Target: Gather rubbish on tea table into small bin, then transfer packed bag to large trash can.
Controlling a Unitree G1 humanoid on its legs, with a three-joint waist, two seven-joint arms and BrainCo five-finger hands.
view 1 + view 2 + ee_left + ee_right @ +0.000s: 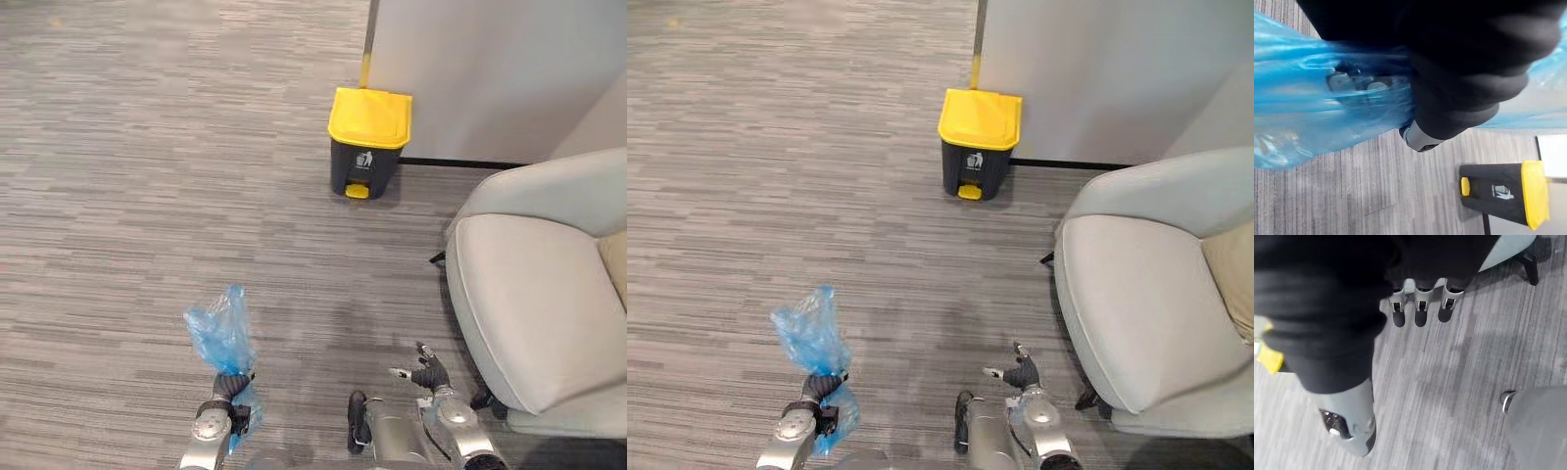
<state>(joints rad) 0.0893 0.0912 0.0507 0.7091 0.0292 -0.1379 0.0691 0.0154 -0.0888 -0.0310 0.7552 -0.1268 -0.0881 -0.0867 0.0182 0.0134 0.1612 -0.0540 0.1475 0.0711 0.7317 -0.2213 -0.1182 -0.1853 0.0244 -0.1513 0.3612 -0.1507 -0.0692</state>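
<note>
My left hand is low at the left, shut on the gathered neck of a crumpled blue plastic bag that sticks up above it. In the left wrist view the blue bag wraps over the curled fingers. A dark trash can with a yellow lid stands closed on the carpet ahead, against the wall, and the trash can also appears past the bag. My right hand hangs low at the right beside the armchair, open; its fingers are relaxed and hold nothing.
A light grey armchair fills the right side, close to my right hand. A pale wall panel rises behind the trash can. Grey striped carpet stretches between me and the can.
</note>
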